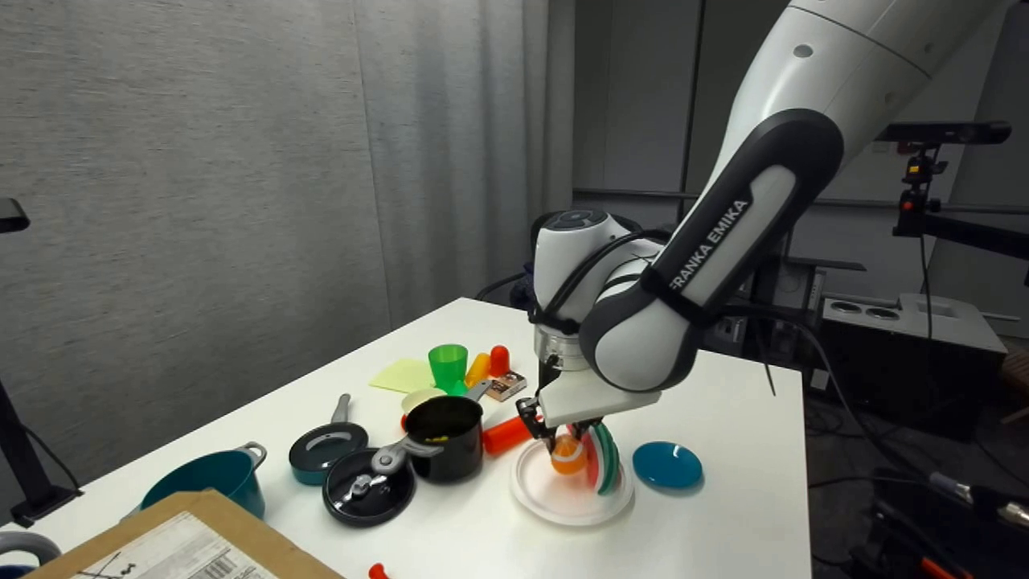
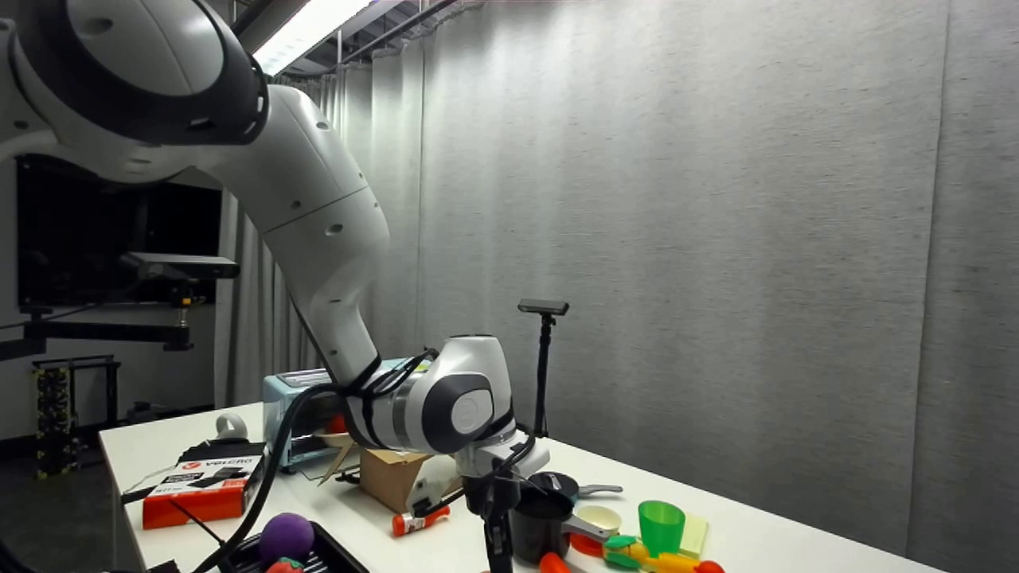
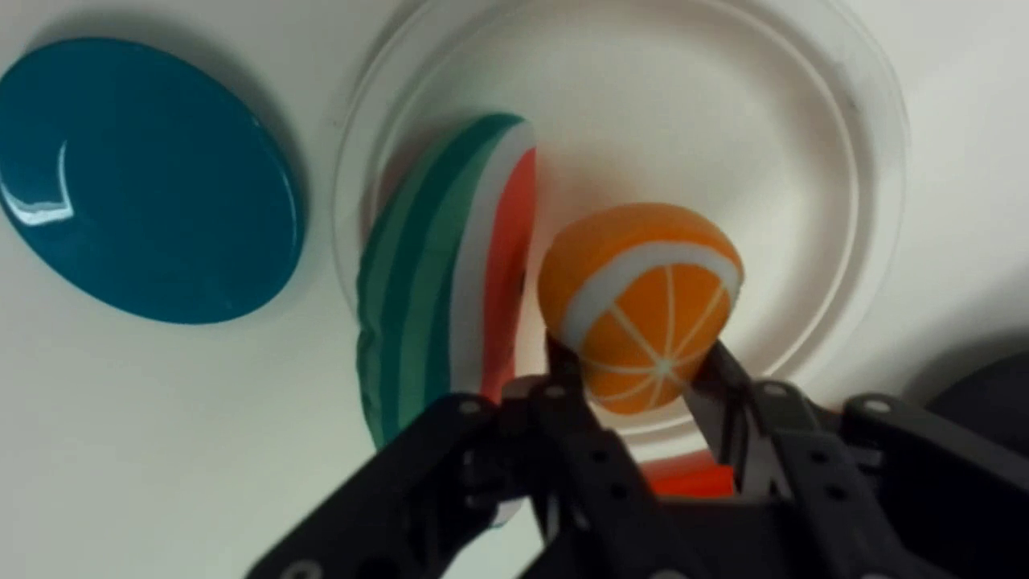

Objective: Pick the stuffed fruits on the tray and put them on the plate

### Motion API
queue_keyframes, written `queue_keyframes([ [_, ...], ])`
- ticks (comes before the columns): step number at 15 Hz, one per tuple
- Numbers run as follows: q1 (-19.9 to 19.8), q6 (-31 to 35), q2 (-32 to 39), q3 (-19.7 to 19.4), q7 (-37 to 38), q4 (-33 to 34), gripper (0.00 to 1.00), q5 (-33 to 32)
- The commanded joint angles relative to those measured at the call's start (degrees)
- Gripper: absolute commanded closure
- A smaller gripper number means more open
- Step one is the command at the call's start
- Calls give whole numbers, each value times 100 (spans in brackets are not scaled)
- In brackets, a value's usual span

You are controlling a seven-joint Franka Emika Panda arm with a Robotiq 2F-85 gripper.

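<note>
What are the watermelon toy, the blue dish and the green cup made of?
Watermelon toy: probably stuffed, matte cloth, since its edge puckers and nothing shines.
Blue dish: smooth and glossy, with a bright reflection; metal or plastic, I can't tell.
Green cup: probably see-through plastic, since light seems to glow through its sides.

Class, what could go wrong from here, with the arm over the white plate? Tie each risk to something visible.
The plush orange sits between the fingers over the white plate; being rounded, it may roll if let go. The watermelon slice is close beside one finger, so widening them might push or topple it. On the black tray, the purple fruit and a red one look close together, so picking one could nudge the other.
</note>
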Motion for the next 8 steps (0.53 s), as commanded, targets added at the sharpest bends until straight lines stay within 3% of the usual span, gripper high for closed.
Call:
queue_keyframes([
  [1,-116,-25,217,265,-227,214,30,287],
  [5,-96,-173,349,368,-281,338,0,318],
  [8,-436,-538,229,932,-1137,308,0,736],
])
